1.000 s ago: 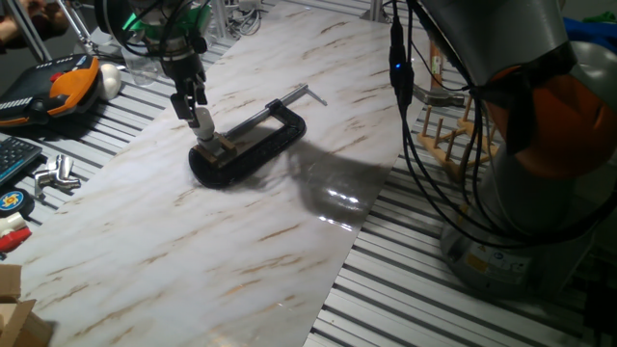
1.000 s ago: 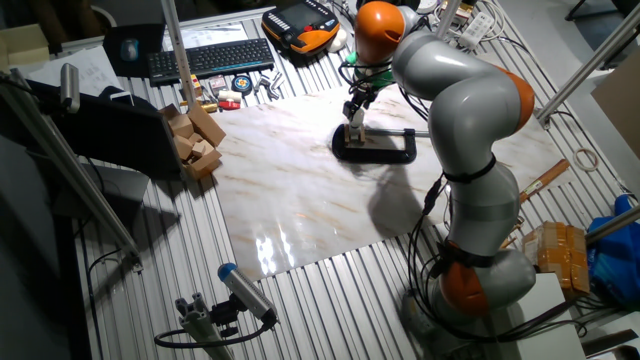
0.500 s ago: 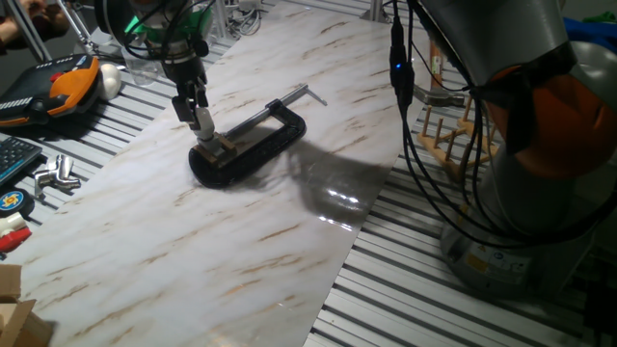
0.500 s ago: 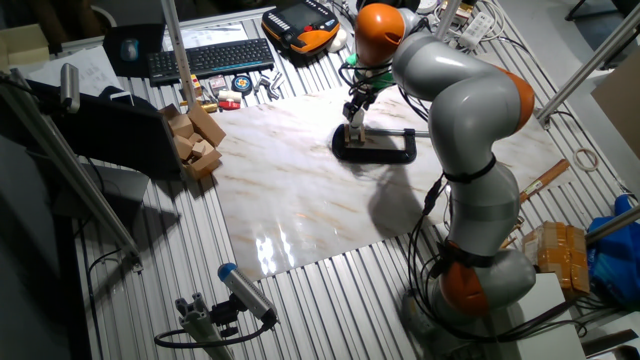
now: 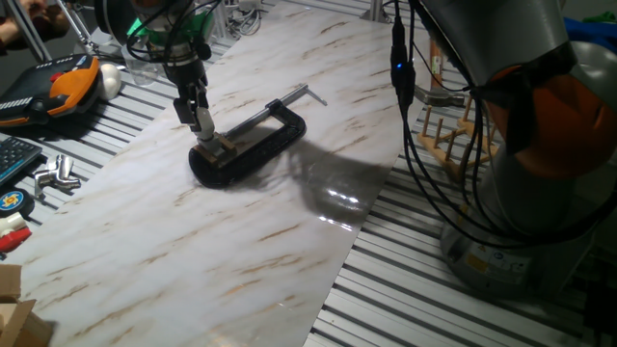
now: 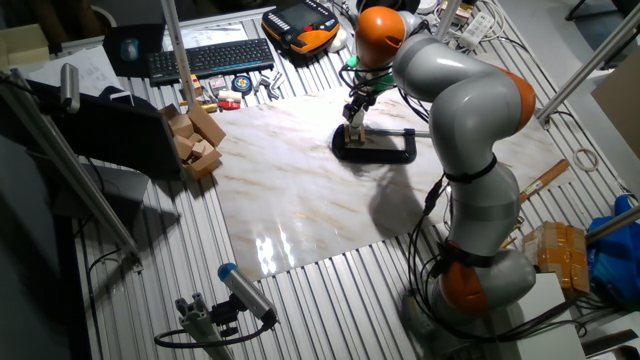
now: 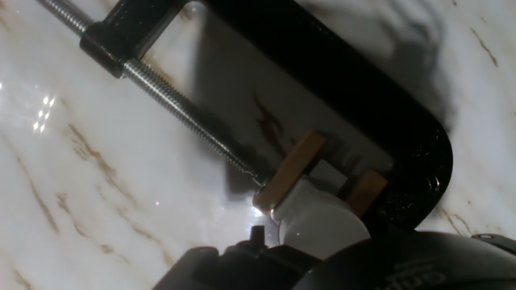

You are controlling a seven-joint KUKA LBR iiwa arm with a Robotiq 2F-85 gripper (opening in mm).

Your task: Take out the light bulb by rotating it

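The light bulb (image 5: 204,124), small and frosted white, stands upright over the tan wooden socket block (image 5: 224,147), which is held in the jaws of a black C-clamp (image 5: 265,143) on the marble board. My gripper (image 5: 201,125) comes down from above and is shut on the bulb. In the hand view the bulb (image 7: 322,225) fills the lower middle, right against the wooden block (image 7: 292,167), with the clamp's screw (image 7: 173,101) running up to the left. The other fixed view shows the gripper (image 6: 354,122) at the left end of the clamp (image 6: 385,150).
An orange and black device (image 5: 67,82) and a white egg-shaped object (image 5: 111,79) lie on the slats at the far left. A wooden rack (image 5: 448,135) stands right of the board. Loose wooden blocks (image 6: 195,135) and a keyboard (image 6: 205,58) sit beyond the board's left side.
The hand has stayed in nearly the same place, with a small turn at the wrist. The clamp and the socket block have stayed where they were.
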